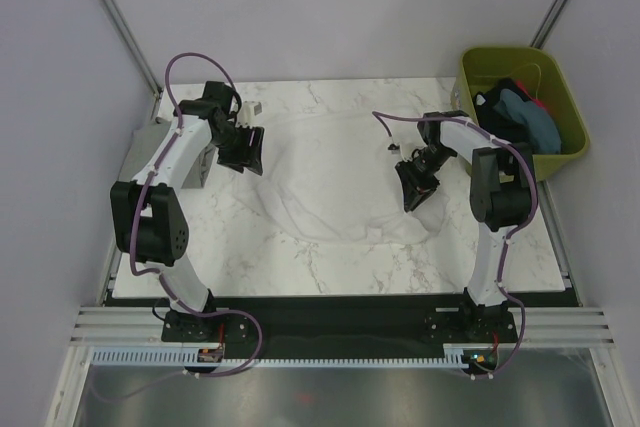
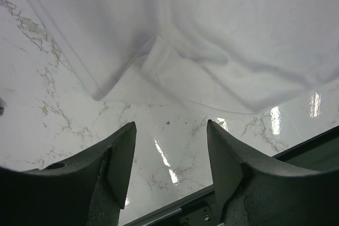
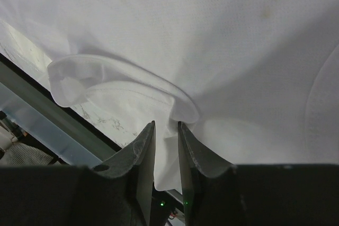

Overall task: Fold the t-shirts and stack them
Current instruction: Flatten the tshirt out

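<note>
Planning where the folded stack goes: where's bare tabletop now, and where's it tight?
Free: near strip of the table, between the white t-shirt and the arm bases, widest at the near-left beside the left arm; a thin strip along the back edge. Crowded: centre, covered by the shirt; right side, where the right end effector is over cloth, bin behind.

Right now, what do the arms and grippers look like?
The left arm and right arm have white links, black joints and a purple cable looped along each. The left gripper and right gripper have dark, matte, wedge-shaped fingers.
</note>
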Robot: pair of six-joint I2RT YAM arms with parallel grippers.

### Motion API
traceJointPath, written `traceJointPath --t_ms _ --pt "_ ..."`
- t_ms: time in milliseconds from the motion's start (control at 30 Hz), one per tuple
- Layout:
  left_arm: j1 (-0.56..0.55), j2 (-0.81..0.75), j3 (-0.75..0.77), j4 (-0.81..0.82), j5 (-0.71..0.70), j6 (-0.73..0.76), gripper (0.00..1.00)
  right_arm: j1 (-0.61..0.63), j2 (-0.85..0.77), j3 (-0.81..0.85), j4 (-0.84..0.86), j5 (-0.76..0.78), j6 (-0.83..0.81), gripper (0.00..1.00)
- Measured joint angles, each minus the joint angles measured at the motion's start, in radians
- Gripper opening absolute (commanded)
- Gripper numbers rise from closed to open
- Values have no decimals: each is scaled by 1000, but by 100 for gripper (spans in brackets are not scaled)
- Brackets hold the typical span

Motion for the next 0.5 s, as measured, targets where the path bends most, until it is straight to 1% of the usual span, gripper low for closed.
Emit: traceJointPath --t_ms 233,500 --pt "0 -6 -7 0 -2 0 64 2 -4 -11 0 3 -4 31" --pt "0 -46 -86 -1 -2 -1 64 2 -38 -21 0 29 -11 31"
